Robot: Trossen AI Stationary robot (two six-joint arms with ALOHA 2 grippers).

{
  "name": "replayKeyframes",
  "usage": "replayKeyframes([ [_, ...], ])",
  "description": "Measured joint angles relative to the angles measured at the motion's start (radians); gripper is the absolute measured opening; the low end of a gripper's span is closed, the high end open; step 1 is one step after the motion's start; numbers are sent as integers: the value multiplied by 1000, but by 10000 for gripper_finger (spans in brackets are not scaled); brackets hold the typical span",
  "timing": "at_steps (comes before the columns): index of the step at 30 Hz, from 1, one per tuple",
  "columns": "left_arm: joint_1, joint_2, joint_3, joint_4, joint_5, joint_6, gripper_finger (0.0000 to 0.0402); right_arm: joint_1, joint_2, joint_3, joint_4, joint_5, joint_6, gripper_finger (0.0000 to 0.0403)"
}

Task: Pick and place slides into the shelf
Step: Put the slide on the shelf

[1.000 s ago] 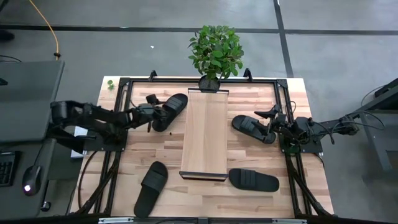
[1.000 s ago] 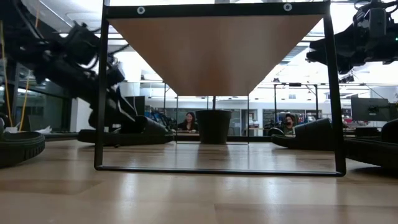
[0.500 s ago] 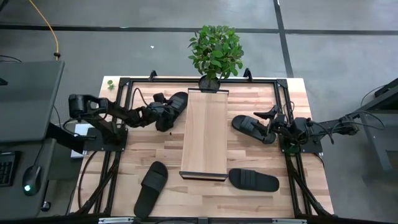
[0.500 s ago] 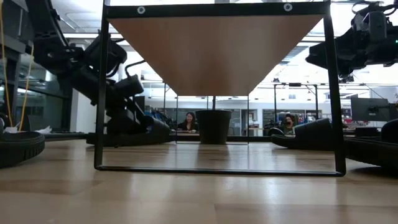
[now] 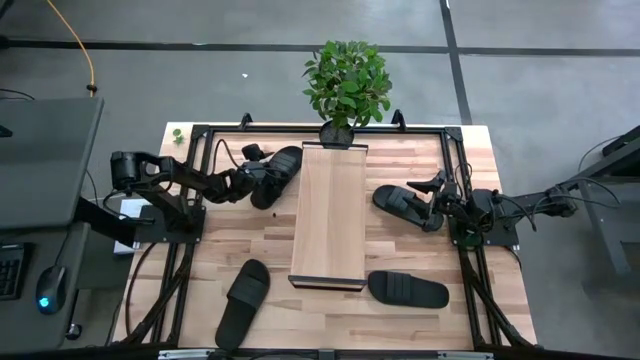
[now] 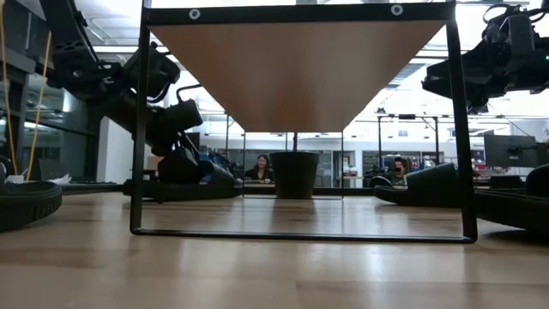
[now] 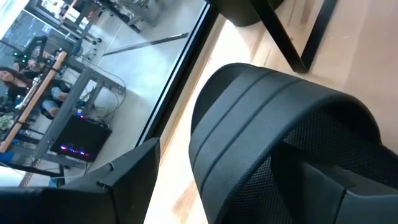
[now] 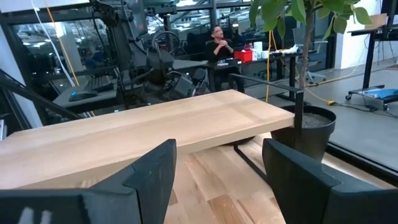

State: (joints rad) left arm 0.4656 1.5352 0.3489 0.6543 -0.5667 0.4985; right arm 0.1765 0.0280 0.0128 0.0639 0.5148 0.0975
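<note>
Four black slides lie on the table around the shelf [image 5: 330,215], a pale raised board on a dark frame. My left gripper [image 5: 257,178] is open at the far-left slide [image 5: 282,168]. In the left wrist view its fingers stand on either side of one side of the strap band [image 7: 261,106]. My right gripper [image 5: 437,190] is open and hovers by the slide to the right of the shelf [image 5: 403,205], touching nothing. Two more slides lie on their soles near the front: one on the left [image 5: 243,300], one on the right [image 5: 408,290]. My left gripper comes level from the table's left at the far-left slide. One finger [image 7: 336,186] reaches in under the strap band, the other finger [image 7: 124,180] stands outside it with bare table between. Whether the inner finger touches, I cannot tell. The slide rests on the table.
A potted plant [image 5: 347,85] stands at the shelf's far end. The shelf's dark frame legs [image 6: 137,129] stand near the left gripper [image 6: 184,159]. Black rails [image 5: 195,190] run along both table sides. People sit in the room beyond the table.
My left arm has stretched out toward the table's right and slightly far, bringing its gripper up to the far-left slide and around its strap. The slide has shifted a little, and my right arm have kept still.
</note>
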Motion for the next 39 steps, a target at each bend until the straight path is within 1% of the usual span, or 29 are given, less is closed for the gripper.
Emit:
replayKeyframes([
  [4, 0, 0, 0, 0, -6, -3, 285, 0, 0, 0, 0, -1, 0, 231],
  [8, 0, 0, 0, 0, -6, -5, 259, 0, 0, 0, 0, -1, 0, 231],
  [19, -1, -1, 0, -4, -3, -2, 129, 0, 0, 0, 0, -2, 0, 231],
  [31, -1, -3, 1, -26, -9, 13, 13, 0, 0, 0, -1, -2, 1, 231],
  [34, -1, -3, 1, -26, -42, 18, 7, 0, 0, 0, 0, -2, 14, 231],
  [39, -1, -3, 1, -29, -90, 18, 22, 0, 0, 0, -1, -2, 18, 231],
])
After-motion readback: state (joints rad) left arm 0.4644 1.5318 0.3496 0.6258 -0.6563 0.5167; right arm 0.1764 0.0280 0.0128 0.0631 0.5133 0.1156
